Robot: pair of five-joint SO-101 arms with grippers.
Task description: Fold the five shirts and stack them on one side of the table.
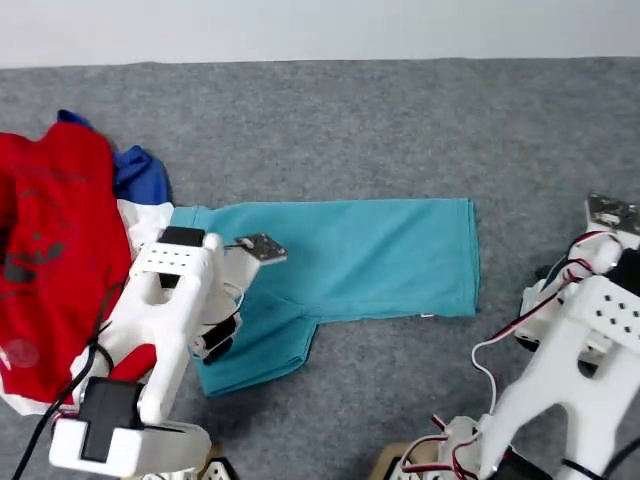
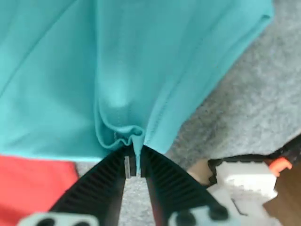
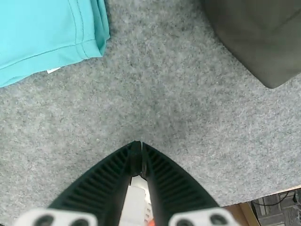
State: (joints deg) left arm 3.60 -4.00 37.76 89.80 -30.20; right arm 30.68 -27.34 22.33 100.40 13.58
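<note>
Mostly the teal shirt takes the middle of the grey bench. It lies flat, with a straight hem on the side of the right arm and one part reaching toward the front under the left arm. Behind the shirt a wide band of grey bench surface runs up to the back edge. A narrower strip of grey shows between the hem and the right arm.

The left fingers are pressed together on a small pinch of the teal shirt, and the cloth is gathered in little wrinkles just at their tips. The right fingers are closed on each other with nothing between them. They hang over the grey surface, near the shirt's corner but apart from it.

The red shirt lies in a heap at the left side and is cut off by the edge of the high view. A blue shirt and a white shirt show from under it only as small parts. In the high view the left arm's own body covers its fingers and a piece of the teal shirt. A dark grey thing sits beside the right arm. It is cut off, and I cannot tell what it is.
</note>
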